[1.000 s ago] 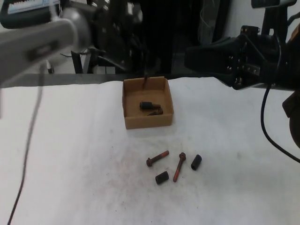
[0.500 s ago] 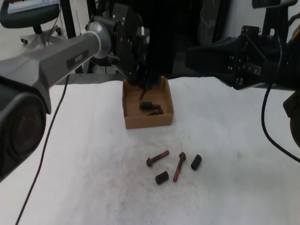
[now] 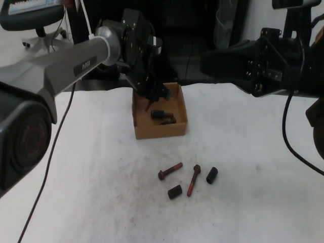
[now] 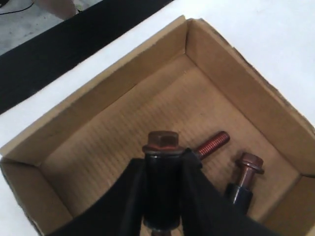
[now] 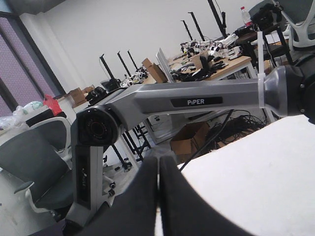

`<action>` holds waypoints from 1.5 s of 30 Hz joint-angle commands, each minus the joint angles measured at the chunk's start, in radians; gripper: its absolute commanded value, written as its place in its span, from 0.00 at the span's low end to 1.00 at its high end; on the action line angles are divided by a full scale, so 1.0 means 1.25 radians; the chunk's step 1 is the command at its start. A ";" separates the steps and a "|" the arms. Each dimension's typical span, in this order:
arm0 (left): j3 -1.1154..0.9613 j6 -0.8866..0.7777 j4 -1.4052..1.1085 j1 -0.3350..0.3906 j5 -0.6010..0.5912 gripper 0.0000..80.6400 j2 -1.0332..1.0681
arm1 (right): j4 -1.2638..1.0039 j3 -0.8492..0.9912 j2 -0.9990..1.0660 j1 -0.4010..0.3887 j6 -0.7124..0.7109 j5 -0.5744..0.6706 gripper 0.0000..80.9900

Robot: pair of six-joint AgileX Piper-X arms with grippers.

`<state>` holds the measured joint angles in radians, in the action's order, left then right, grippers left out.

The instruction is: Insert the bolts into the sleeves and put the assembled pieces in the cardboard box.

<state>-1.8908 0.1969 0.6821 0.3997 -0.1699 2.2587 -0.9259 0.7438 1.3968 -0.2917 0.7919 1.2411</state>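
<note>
Left wrist view: left jaws clamp sleeved bolt [image 4: 160,182] over cardboard box [image 4: 98,101]; right jaws pressed together.

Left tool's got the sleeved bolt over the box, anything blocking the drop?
Nothing visible. The left tool holds the black sleeve with copper-coloured bolt above the open brown cardboard box; the bolted pieces already inside lie off to one side.

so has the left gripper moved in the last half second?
Yes: judged against the cardboard box, the left gripper, shut on a sleeved bolt, has shifted slightly left and down over the box's far-left corner.
</note>
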 commanded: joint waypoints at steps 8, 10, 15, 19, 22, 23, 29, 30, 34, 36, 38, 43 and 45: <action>-0.013 0.010 0.032 -0.001 0.015 0.33 -0.008 | 0.003 0.004 -0.007 0.003 0.001 0.006 0.01; -0.013 0.010 0.032 -0.001 0.015 0.40 -0.008 | 0.005 0.004 -0.007 0.003 0.001 0.006 0.01; -0.013 -0.001 0.032 -0.001 0.015 0.41 -0.008 | 0.005 0.004 -0.007 0.003 0.001 0.006 0.01; -0.013 -0.002 0.045 0.001 0.015 0.41 -0.027 | 0.004 0.004 -0.007 0.003 0.001 0.011 0.01; -0.013 0.005 0.087 0.001 0.015 0.41 -0.058 | 0.004 0.004 -0.007 0.005 0.001 0.011 0.01; -0.013 0.005 0.108 0.001 0.015 0.39 -0.072 | 0.004 0.004 -0.007 0.007 0.001 0.011 0.01; -0.011 0.019 0.284 0.007 -0.008 0.01 -0.149 | 0.019 0.004 -0.007 0.049 0.001 0.011 0.01; -0.011 0.039 0.311 0.012 -0.036 0.00 -0.162 | 0.021 0.004 -0.007 0.058 0.001 0.011 0.01; -0.011 0.085 0.376 0.040 -0.122 0.00 -0.186 | 0.021 0.004 -0.007 0.092 0.001 0.011 0.01; -0.011 0.085 0.417 0.059 -0.154 0.00 -0.186 | 0.021 0.004 -0.007 0.104 0.001 0.011 0.01; -0.011 0.041 0.462 0.082 -0.167 0.00 -0.174 | 0.021 0.004 -0.007 0.111 0.001 0.011 0.01; 0.015 -0.043 0.477 0.146 -0.159 0.00 -0.141 | 0.026 -0.001 -0.007 0.114 0.001 0.011 0.01; 0.041 -0.064 0.432 0.174 -0.093 0.00 -0.137 | 0.026 -0.012 -0.007 0.122 0.001 0.007 0.01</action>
<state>-1.8620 0.1552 1.2553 0.5846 -0.3429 2.0833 -0.8970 0.7313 1.3968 -0.1472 0.7933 1.2412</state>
